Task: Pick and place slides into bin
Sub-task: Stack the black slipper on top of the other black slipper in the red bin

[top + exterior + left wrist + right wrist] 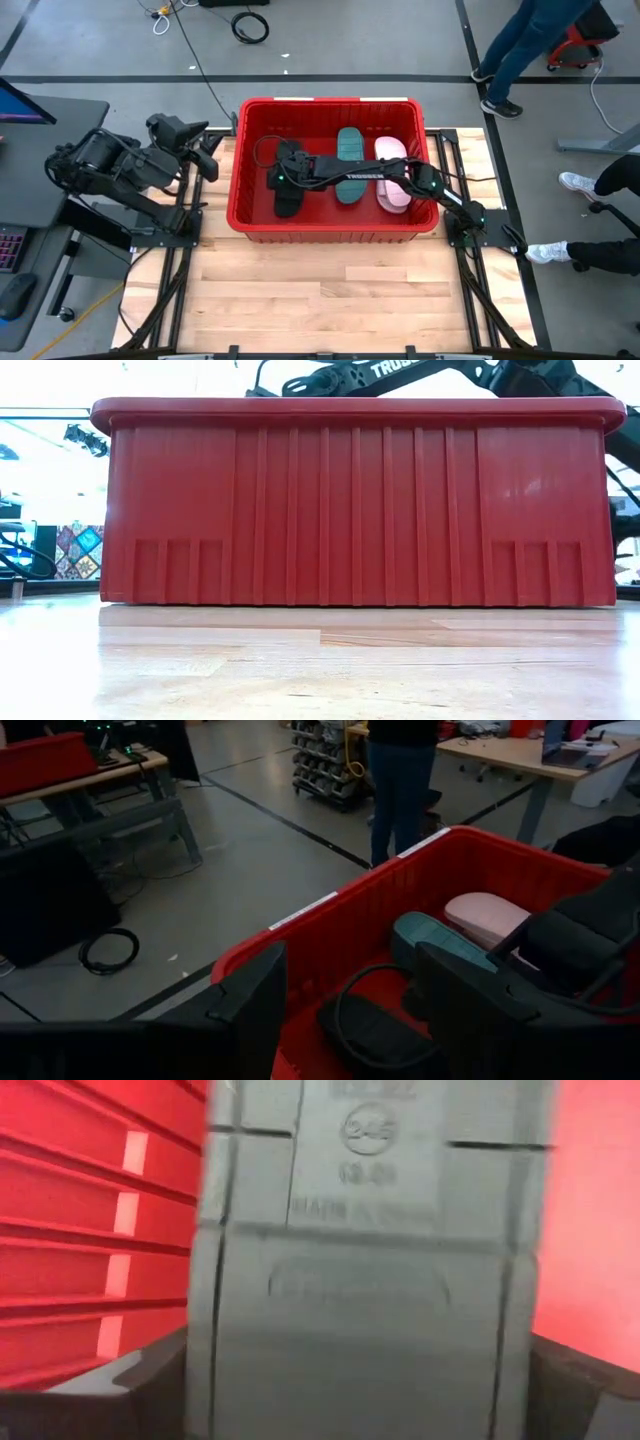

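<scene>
Inside the bin (262,222), "245"-stamped black slide (360,1280).

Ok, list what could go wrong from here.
1. The right gripper is deep in the bin over the black slide, whose sole fills the right wrist view; a late release might drag it back out.
2. The right arm reaches across the teal slide and pink slide; a low retreat could snag them.
3. A cable loops inside the bin and could catch.

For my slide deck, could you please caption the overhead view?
Right gripper reaches into red bin over black slide, beside teal and pink slides.
</scene>
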